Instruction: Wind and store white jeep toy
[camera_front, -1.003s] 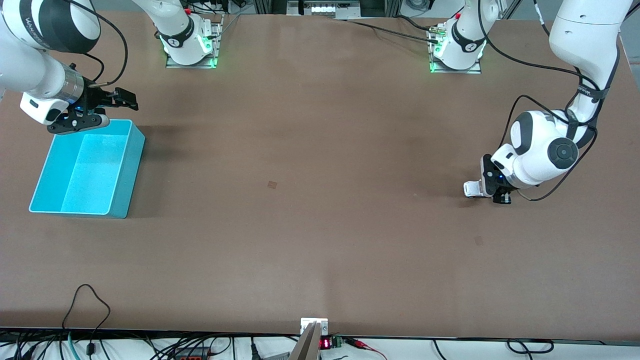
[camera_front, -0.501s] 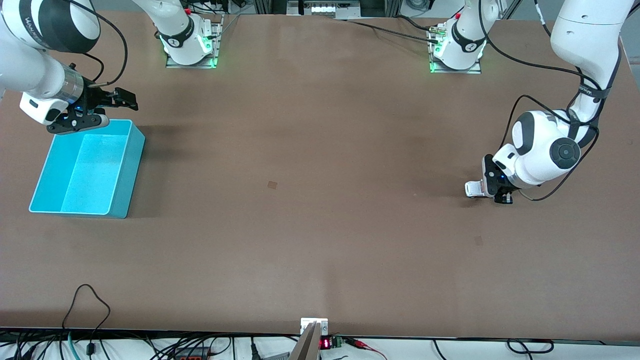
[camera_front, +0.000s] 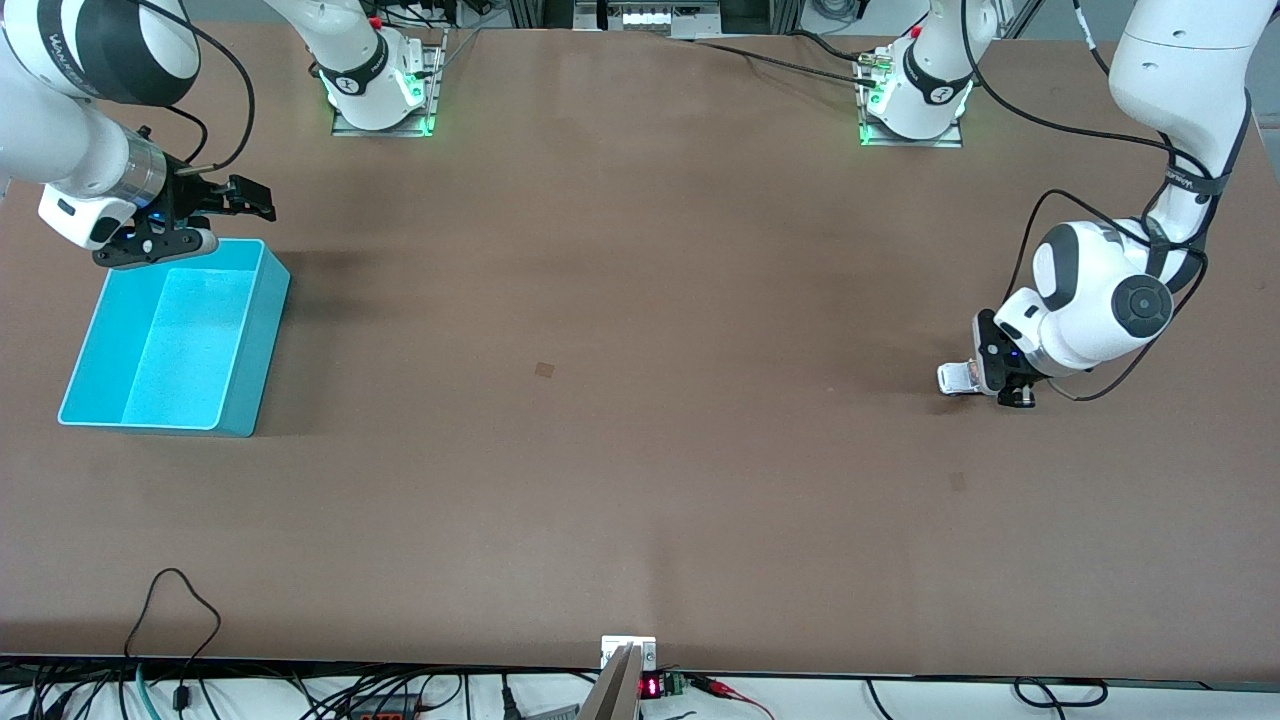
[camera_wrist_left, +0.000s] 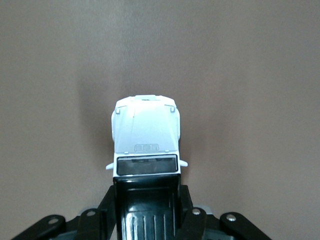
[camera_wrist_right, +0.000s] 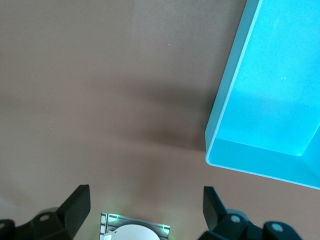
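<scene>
— So, anything different from a second ago?

— A little. The left claw (camera_front: 975, 378) has slid along the desk (camera_front: 640, 420) toward the left arm's end, and the white jeep toy (camera_front: 957, 376) has gone with it. It is still down on the brown surface, low under the bent wrist.

— Is the claw actually holding it?

— Yes. In the left wrist view the two black fingers (camera_wrist_left: 189, 212) press against the sides of the white jeep toy (camera_wrist_left: 145, 140) at its dark roof panel, with the white bonnet sticking out ahead of them. Its wheels I cannot make out from there.

— And the other arm?

— It waits. The right claw (camera_front: 215, 210) hangs over the desk just beside the farther edge of the turquoise bin (camera_front: 245, 345), fingers spread wide with nothing between them. It has not shifted over that second. The right wrist view shows both fingertips (camera_wrist_right: 77, 202) well apart and a corner of the turquoise bin (camera_wrist_right: 220, 125).

— Anything between the jeep and the bin?

— Just open brown desk; the two are well apart, at either end. Some cables lie along the near edge.
</scene>
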